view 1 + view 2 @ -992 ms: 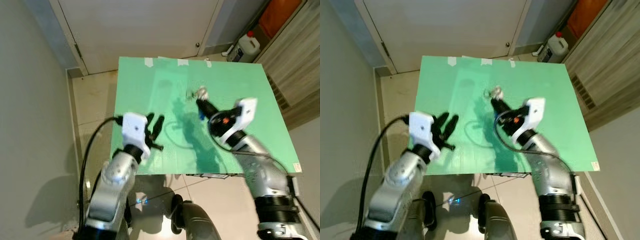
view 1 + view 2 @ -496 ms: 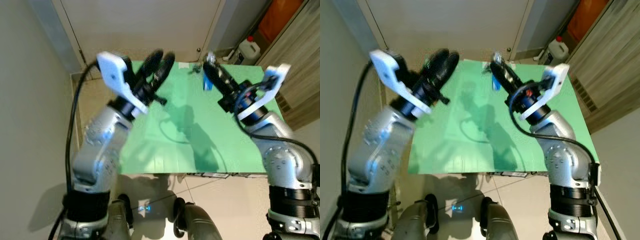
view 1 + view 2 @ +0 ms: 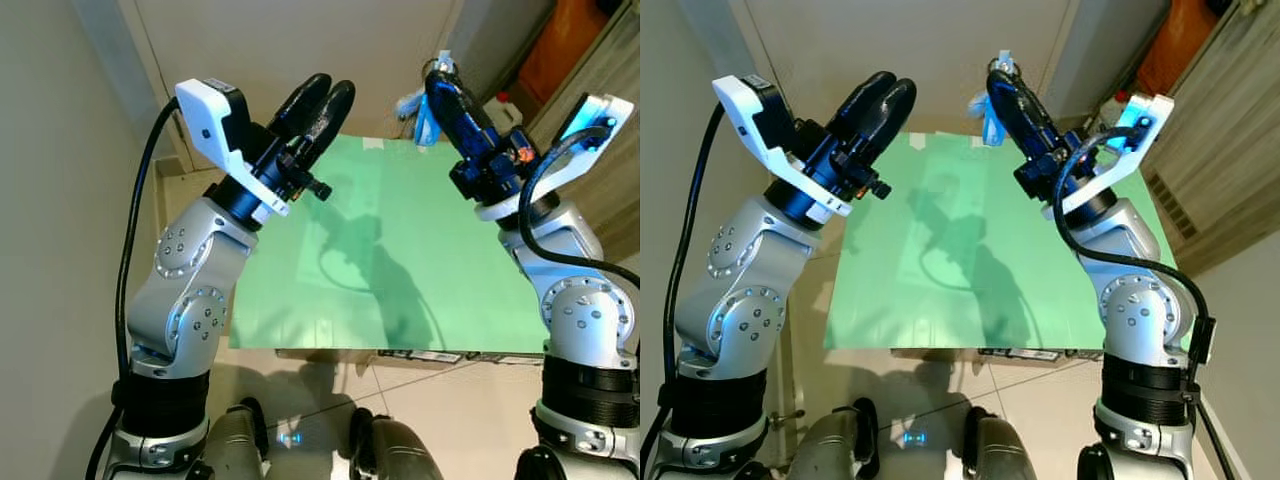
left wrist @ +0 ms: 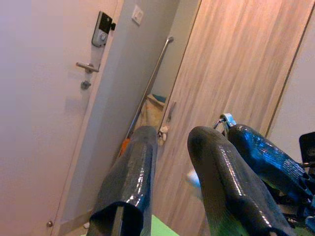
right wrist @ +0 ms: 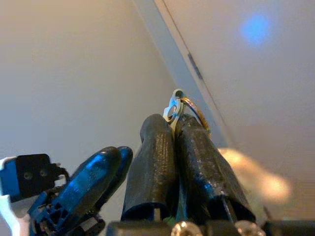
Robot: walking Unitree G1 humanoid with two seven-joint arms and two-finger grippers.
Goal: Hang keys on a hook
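Observation:
My right gripper point(image 3: 441, 78) is raised high above the green table top point(image 3: 400, 250) and is shut on the keys. A silver key ring point(image 5: 175, 104) sticks out past its fingertips, and a blue tag point(image 3: 987, 112) hangs beside the fingers. My left gripper point(image 3: 322, 95) is also raised, level with the right one and to its left. Its two black fingers point(image 4: 130, 182) stand apart with nothing between them. In the left wrist view the right gripper's finger point(image 4: 263, 155) with the ring point(image 4: 225, 119) lies close beside.
A pale door point(image 3: 300, 50) stands behind the table, its handle point(image 4: 87, 66) and lock in the left wrist view. A white jug point(image 3: 503, 103) sits on the floor at the back right, by a wood-panelled cupboard point(image 3: 615, 70). A grey wall runs along the left.
Both arms have risen well above the table top. The right gripper has carried the keys up off the green surface; the left gripper came up beside it.

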